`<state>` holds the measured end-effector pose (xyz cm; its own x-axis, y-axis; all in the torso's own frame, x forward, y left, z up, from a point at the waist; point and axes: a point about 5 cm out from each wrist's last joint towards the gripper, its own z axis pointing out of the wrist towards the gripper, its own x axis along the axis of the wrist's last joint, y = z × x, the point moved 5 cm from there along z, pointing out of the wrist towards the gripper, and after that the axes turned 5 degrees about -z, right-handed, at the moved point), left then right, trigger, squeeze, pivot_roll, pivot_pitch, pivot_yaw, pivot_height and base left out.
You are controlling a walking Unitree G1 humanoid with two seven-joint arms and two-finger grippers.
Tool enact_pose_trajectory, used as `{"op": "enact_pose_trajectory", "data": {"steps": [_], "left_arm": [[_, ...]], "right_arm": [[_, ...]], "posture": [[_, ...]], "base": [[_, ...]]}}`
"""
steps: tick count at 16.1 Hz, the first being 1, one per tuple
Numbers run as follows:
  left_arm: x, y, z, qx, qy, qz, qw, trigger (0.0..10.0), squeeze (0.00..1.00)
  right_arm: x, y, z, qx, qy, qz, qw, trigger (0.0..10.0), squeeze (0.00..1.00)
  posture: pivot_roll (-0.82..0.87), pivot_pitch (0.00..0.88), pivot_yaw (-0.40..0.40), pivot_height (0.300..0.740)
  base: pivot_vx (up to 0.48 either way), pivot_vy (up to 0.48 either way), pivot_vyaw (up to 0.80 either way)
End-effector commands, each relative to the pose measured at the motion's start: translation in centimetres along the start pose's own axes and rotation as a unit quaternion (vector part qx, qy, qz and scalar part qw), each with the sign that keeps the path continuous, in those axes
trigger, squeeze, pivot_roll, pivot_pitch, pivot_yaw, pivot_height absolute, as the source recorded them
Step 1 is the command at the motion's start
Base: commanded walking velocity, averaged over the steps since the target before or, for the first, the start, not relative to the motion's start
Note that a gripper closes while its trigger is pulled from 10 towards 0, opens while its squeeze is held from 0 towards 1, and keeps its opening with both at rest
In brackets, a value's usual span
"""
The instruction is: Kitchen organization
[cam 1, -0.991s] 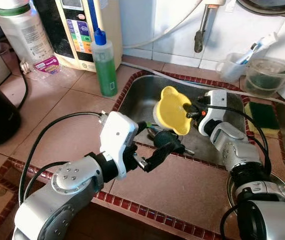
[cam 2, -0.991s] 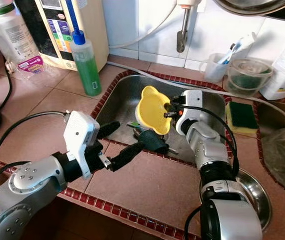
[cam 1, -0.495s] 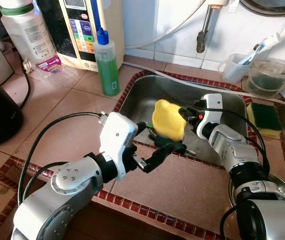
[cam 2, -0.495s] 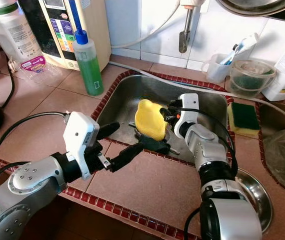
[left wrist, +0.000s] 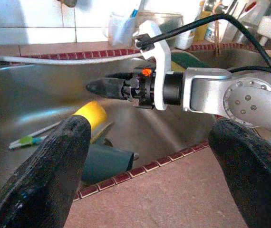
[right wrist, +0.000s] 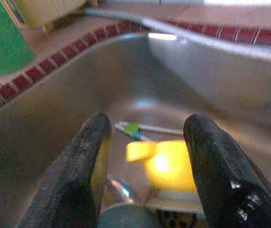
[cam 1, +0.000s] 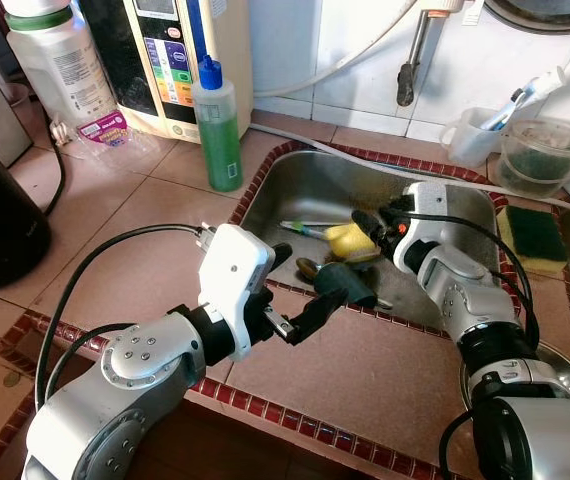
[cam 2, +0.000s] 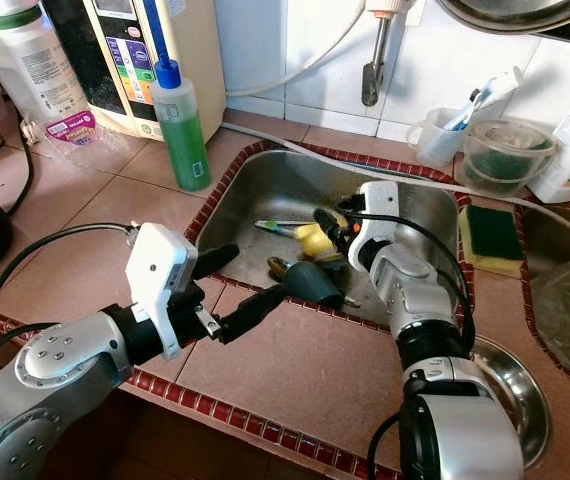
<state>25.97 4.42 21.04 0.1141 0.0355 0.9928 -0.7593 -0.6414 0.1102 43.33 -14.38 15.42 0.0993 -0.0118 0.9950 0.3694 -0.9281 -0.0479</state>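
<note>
The sink (cam 1: 295, 185) is set into the tiled counter (cam 1: 115, 230), with a raised red-tile rim on all sides. In it lie a yellow bowl (cam 1: 349, 240), a dark cup (cam 1: 350, 283) near the front wall, a spoon (cam 2: 281, 266) and a thin green-tipped tool (cam 1: 300, 228) toward the left. The right gripper (cam 2: 327, 226) is held low in the basin just beside the bowl, its fingers (right wrist: 85, 156) spread wide with nothing between them; the bowl rests on the sink floor under them. The left gripper (cam 1: 305, 300) is poised over the near rim, also wide open and empty.

The step in hand is judged to be putting the yellow bowl down in the basin. Whichever piece is taken should be gripped at its rim or handle and lifted straight up before being carried sideways, so the rim is cleared. The dark cup appears to lie on its side, though this is not clearly seen. Open counter lies near and left; the far right is crowded by a sponge (cam 1: 534, 230), tub (cam 1: 545, 150) and cup of brushes (cam 1: 470, 135). The soap bottle (cam 1: 216, 130) stands close to the far left corner and should be given room.
</note>
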Motion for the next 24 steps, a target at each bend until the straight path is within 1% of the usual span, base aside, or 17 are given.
{"op": "enact_pose_trajectory", "data": {"steps": [1, 5, 6, 7, 8, 9, 10, 11, 12, 13, 15, 16, 18, 21, 22, 23, 24], "left_arm": [[0.5, -0.2, -0.1, 0.004, 0.009, 0.006, 1.0, 10.0, 0.0], [1.3, -3.6, -0.2, 0.073, 0.033, 0.015, 0.997, 10.0, 0.0], [1.5, -4.0, -0.3, 0.077, 0.035, 0.018, 0.996, 10.0, 0.0], [2.1, -5.1, -0.4, 0.091, 0.044, 0.027, 0.994, 10.0, 0.0], [2.8, -6.2, -0.6, 0.112, 0.059, 0.044, 0.991, 10.0, 0.0], [3.0, -6.8, -0.7, 0.123, 0.063, 0.05, 0.989, 10.0, 0.0], [3.3, -8.2, -0.8, 0.156, 0.078, 0.055, 0.983, 10.0, 0.0], [3.6, -9.1, -1.0, 0.178, 0.093, 0.06, 0.978, 10.0, 0.0], [3.5, -9.7, -1.1, 0.193, 0.099, 0.056, 0.975, 10.0, 0.0], [3.1, -10.2, -1.1, 0.202, 0.107, 0.045, 0.973, 10.0, 0.0], [3.2, -10.4, -1.2, 0.208, 0.131, 0.026, 0.969, 10.0, 0.0], [2.8, -10.7, -1.1, 0.216, 0.139, 0.019, 0.966, 10.0, 0.0], [2.3, -11.1, -1.0, 0.227, 0.144, 0.018, 0.963, 10.0, 0.0], [1.7, -11.6, -0.7, 0.237, 0.153, 0.002, 0.959, 10.0, 0.0], [1.9, -11.7, -0.6, 0.236, 0.157, 0.002, 0.959, 10.0, 0.0], [1.8, -11.9, -0.5, 0.236, 0.159, 0.003, 0.959, 10.0, 0.0], [1.9, -11.8, -0.5, 0.235, 0.16, 0.004, 0.959, 10.0, 0.0]], "right_arm": [[1.9, 0.1, 0.0, -0.005, 0.038, -0.01, 0.999, 10.0, 1.0], [5.4, 0.3, -1.4, -0.04, 0.144, -0.027, 0.988, 10.0, 1.0], [5.8, 0.3, -1.6, -0.043, 0.154, -0.03, 0.987, 10.0, 1.0], [6.7, 0.2, -2.1, -0.053, 0.178, -0.028, 0.982, 10.0, 1.0], [7.5, 0.2, -2.6, -0.063, 0.198, -0.035, 0.977, 10.0, 1.0], [7.8, 0.1, -2.9, -0.065, 0.207, -0.04, 0.975, 10.0, 1.0], [8.5, -0.1, -3.6, -0.075, 0.226, -0.053, 0.97, 10.0, 1.0], [8.8, -0.1, -4.1, -0.086, 0.238, -0.058, 0.966, 10.0, 1.0], [8.9, -0.2, -4.6, -0.096, 0.248, -0.059, 0.962, 10.0, 0.56], [8.8, -0.5, -5.2, -0.101, 0.254, -0.06, 0.96, 10.0, 0.0], [8.6, -1.0, -5.8, -0.108, 0.256, -0.089, 0.957, 10.0, 0.0], [8.0, -1.4, -6.3, -0.115, 0.251, -0.121, 0.953, 10.0, 0.0], [7.4, -1.6, -6.9, -0.125, 0.247, -0.121, 0.953, 10.0, 0.0], [6.0, -2.4, -7.5, -0.138, 0.234, -0.124, 0.955, 10.0, 0.0], [6.1, -2.6, -7.4, -0.138, 0.234, -0.123, 0.954, 10.0, 0.0], [6.2, -2.8, -7.4, -0.136, 0.235, -0.133, 0.953, 10.0, 0.0], [6.3, -2.7, -7.4, -0.137, 0.236, -0.134, 0.953, 10.0, 0.0]], "posture": [[-0.05, 0.136, 0.009, 0.74], [-0.06, 0.126, -0.002, 0.74], [-0.06, 0.122, -0.003, 0.74], [-0.07, 0.113, -0.004, 0.74], [-0.07, 0.104, -0.005, 0.74], [-0.07, 0.101, -0.003, 0.74], [-0.08, 0.09, -0.004, 0.74], [-0.09, 0.084, -0.005, 0.74], [-0.09, 0.077, -0.006, 0.74], [-0.1, 0.067, -0.008, 0.74], [-0.1, 0.06, -0.009, 0.74], [-0.11, 0.042, -0.009, 0.74], [-0.12, 0.034, -0.009, 0.74], [-0.13, 0.013, -0.007, 0.74], [-0.14, 0.011, -0.007, 0.74], [-0.14, 0.009, -0.006, 0.74], [-0.14, 0.007, -0.008, 0.74]], "base": [[0.0, 0.0, 0.0], [0.0, 0.0, 0.0], [0.0, 0.0, 0.0], [0.0, 0.0, 0.0], [0.0, 0.0, 0.0], [0.0, 0.0, 0.0], [0.0, 0.0, 0.0], [0.0, 0.0, 0.0], [0.0, 0.0, 0.0], [0.0, 0.0, 0.0], [0.0, 0.0, 0.0], [0.0, 0.0, 0.0], [0.0, 0.0, 0.0], [0.0, 0.0, 0.0], [0.0, 0.0, 0.0], [0.0, 0.0, 0.0], [0.0, 0.0, 0.0]]}}
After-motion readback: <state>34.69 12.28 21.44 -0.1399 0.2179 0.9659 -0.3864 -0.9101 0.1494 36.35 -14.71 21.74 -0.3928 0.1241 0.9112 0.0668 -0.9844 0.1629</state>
